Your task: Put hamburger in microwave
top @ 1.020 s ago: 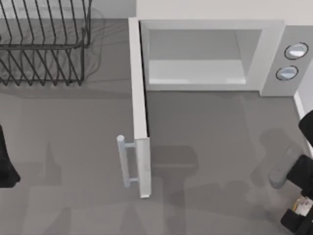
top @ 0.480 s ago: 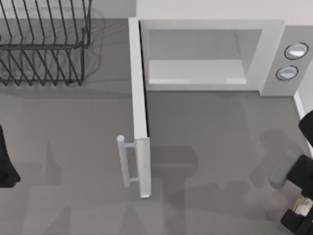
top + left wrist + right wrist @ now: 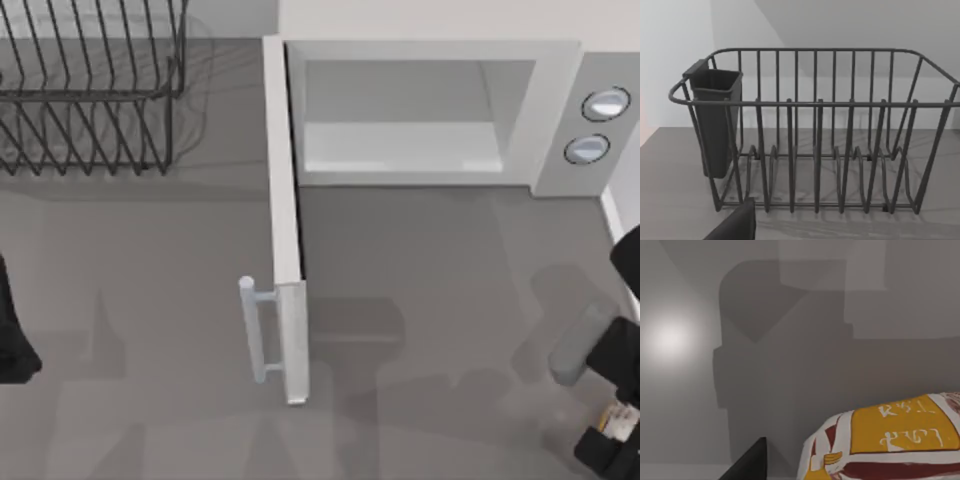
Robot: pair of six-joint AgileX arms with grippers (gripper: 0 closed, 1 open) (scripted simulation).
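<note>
Orange-and-cream wrapped hamburger (image 3: pixel 890 445) sits close under the right gripper (image 3: pixel 612 425) at the table's (image 3: pixel 420 290) right edge, held between its fingers; it is judged light, soft and crushable, so grip gently across its sides.

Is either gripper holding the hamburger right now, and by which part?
Yes, the right gripper, by its fingers. The hamburger sits close under the right wrist camera, at the table's near right corner from above, and the black fingers are seen on both sides of it, holding it.
</note>
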